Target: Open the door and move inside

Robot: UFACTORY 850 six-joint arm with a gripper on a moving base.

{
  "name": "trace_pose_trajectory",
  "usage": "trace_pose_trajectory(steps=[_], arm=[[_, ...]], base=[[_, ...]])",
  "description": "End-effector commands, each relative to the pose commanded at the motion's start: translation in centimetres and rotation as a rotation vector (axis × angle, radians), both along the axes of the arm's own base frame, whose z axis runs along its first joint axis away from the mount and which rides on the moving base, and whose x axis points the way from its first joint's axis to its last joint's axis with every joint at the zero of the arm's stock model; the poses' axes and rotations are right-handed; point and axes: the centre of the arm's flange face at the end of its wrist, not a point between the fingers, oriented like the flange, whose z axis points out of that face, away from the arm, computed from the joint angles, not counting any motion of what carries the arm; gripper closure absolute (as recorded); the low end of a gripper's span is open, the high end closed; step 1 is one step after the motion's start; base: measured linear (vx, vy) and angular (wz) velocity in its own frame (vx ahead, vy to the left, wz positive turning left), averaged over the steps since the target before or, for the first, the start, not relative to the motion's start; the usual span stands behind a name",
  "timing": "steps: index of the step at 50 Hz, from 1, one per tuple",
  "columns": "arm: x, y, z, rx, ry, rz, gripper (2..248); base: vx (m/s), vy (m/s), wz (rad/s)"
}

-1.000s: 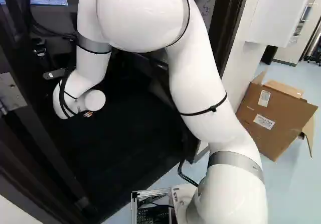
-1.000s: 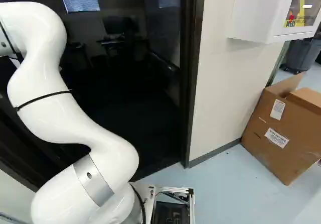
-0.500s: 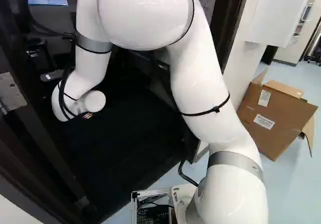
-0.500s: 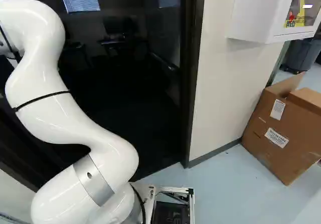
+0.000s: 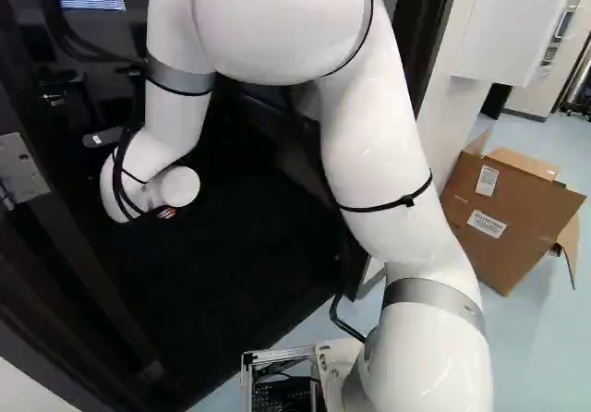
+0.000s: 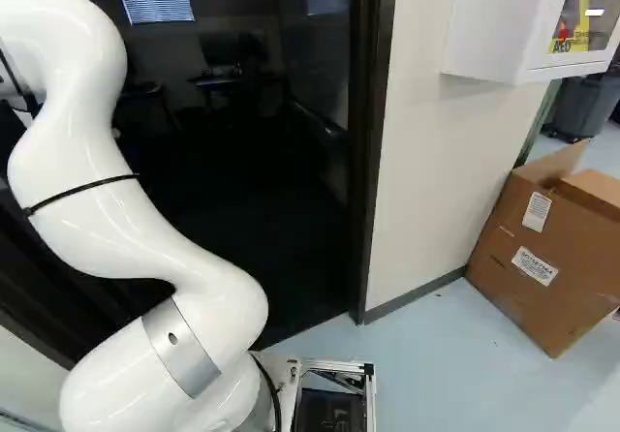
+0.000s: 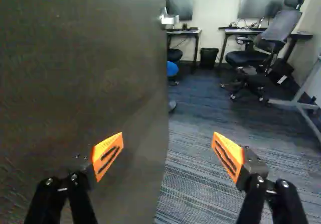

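To the left of your gripper, the door stands open, a flat, dark, faintly mottled panel whose straight upright edge passes between the fingers as the wrist view sees them. Your gripper's two fingers are spread wide with nothing gripped, their wedge-shaped orange pads marked with black streaks; you cannot tell whether the left one touches the panel. Ahead, a metal door handle juts at the door's edge. Farther ahead of the gap, you have a smooth rounded blue object, then a tapered black wastebasket. Fine-ribbed grey-blue carpet spreads ahead of and under the fingers. Beyond the right finger sit a flat rectangular monitor and a dark office chair with a curved back. Well off to the gripper's right, your right base view shows a creased cardboard box, flaps open, on smooth pale floor.
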Motion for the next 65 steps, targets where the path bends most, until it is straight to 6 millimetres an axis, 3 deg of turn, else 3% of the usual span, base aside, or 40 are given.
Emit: trace_pose_trajectory(steps=[43, 65], arm=[[-0.3, -4.3, 0.4, -0.011, 0.024, -0.062, 3], [-1.0, -7.5, 0.8, -0.024, 0.035, -0.089, 3]], base=[[0.000, 0.000, 0.000], [0.000, 0.000, 0.000]])
